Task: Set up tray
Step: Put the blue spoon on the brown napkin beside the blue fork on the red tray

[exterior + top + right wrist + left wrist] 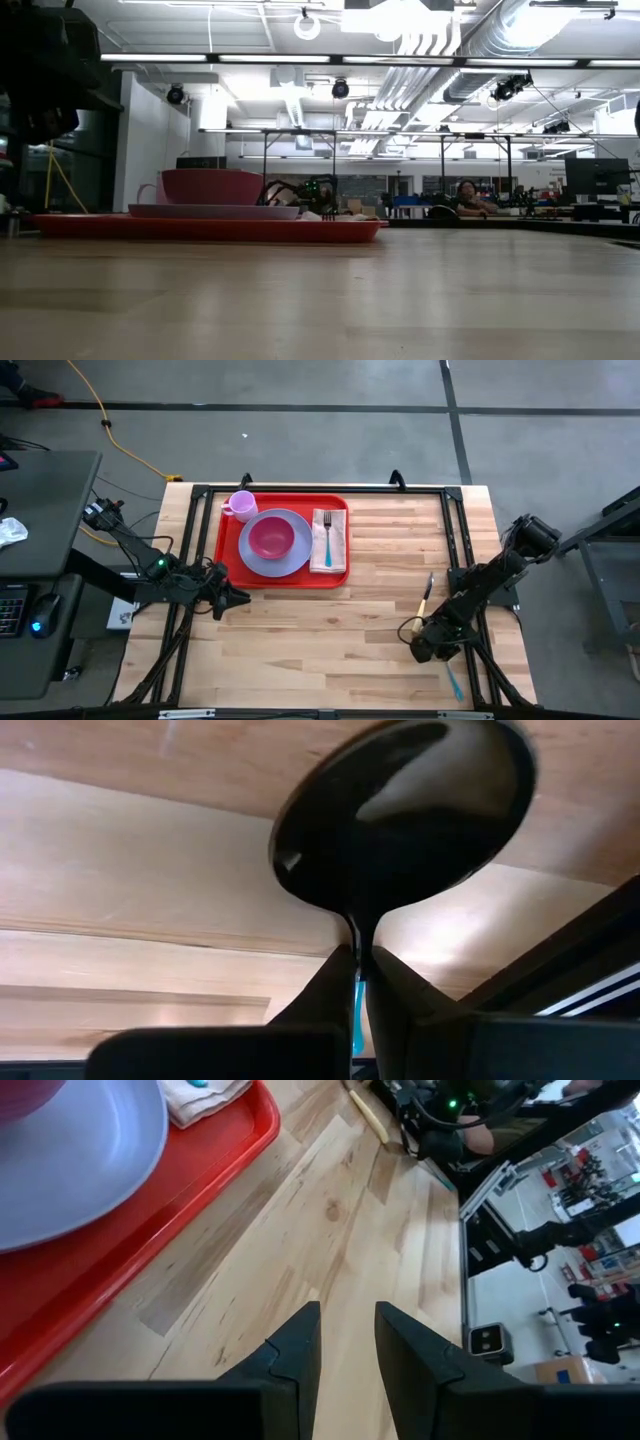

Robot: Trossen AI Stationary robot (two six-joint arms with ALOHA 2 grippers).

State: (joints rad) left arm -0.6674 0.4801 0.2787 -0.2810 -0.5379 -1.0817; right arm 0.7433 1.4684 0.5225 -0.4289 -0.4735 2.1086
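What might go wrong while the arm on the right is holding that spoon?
The right gripper pinches the spoon only at its thin neck, so it might swivel or slip. The tray is crowded by the plate, cup and napkin, leaving little room. The knife nearby might get knocked.

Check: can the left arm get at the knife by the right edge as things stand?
Probably not easily. The left gripper sits open just off the tray's near left corner; the knife lies across the bare table beside the right gripper, shut on a spoon. Path clear, reach doubtful.
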